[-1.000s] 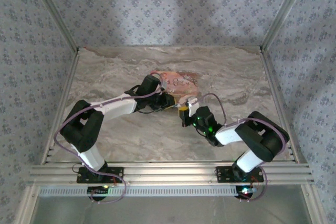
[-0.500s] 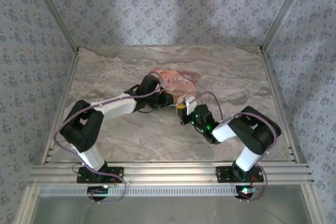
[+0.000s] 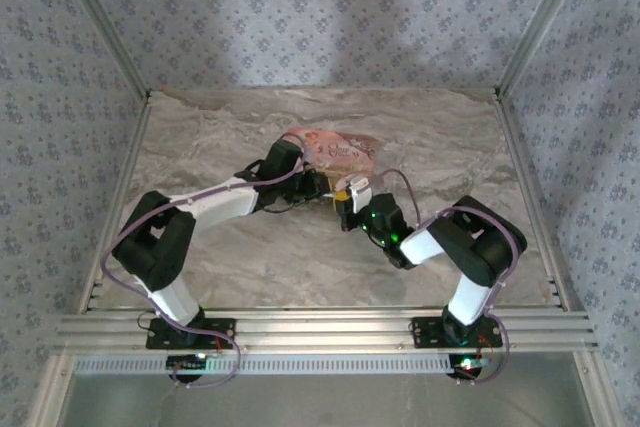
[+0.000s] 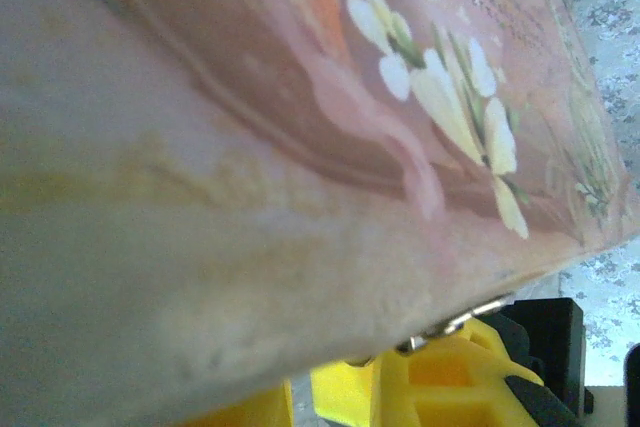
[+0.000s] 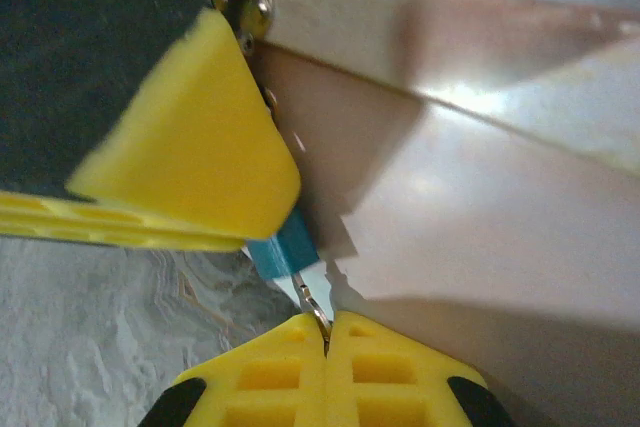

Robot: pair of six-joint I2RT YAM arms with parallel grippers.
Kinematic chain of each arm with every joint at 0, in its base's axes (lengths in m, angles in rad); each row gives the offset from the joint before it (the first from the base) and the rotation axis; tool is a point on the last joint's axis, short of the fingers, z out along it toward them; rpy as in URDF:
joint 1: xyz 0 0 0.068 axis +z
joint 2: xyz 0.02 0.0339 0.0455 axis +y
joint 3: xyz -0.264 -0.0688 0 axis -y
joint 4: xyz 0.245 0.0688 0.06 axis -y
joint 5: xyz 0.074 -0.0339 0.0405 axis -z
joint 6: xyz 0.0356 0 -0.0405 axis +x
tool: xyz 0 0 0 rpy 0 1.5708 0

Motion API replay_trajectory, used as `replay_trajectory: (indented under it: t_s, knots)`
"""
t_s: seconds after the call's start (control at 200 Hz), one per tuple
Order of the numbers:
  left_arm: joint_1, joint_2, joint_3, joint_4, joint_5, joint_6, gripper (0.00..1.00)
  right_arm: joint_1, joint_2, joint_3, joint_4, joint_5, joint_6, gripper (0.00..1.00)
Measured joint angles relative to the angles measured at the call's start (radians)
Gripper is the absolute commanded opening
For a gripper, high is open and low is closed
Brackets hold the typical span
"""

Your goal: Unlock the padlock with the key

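The tiny blue padlock (image 5: 285,249) pokes out from under a yellow finger (image 5: 190,147) of my left gripper (image 3: 322,187), which is shut on it right beside the pink box (image 3: 335,152). My right gripper (image 5: 326,319) is shut on the thin silvery key (image 5: 312,303), whose tip touches the padlock's lower end. In the top view the right gripper (image 3: 347,209) meets the left one at the box's near edge. In the left wrist view the pink box (image 4: 300,127) looms close above my left gripper (image 4: 300,392), with a silvery bit (image 4: 470,312) at its edge.
The marble table (image 3: 250,257) is fenced by patterned walls and metal corner posts (image 3: 525,37). An aluminium rail (image 3: 320,329) runs along the near edge by the arm bases. The pink box (image 5: 480,207) stands right behind the two grippers.
My right arm has folded its elbow inward and carried the key up and left, closer to the left gripper. The left arm has stayed almost still.
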Motion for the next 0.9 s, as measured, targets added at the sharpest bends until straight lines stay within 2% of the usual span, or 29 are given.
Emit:
replay_trajectory:
  t_s: [0.48, 0.899]
  knots:
    - [0.007, -0.006, 0.000, 0.008, -0.027, -0.007, 0.18, -0.012, 0.011, 0.038, -0.028, -0.029, 0.001, 0.00]
    - [-0.010, 0.064, 0.000, 0.008, 0.023, -0.007, 0.18, 0.007, 0.069, -0.049, 0.075, 0.000, 0.049, 0.00]
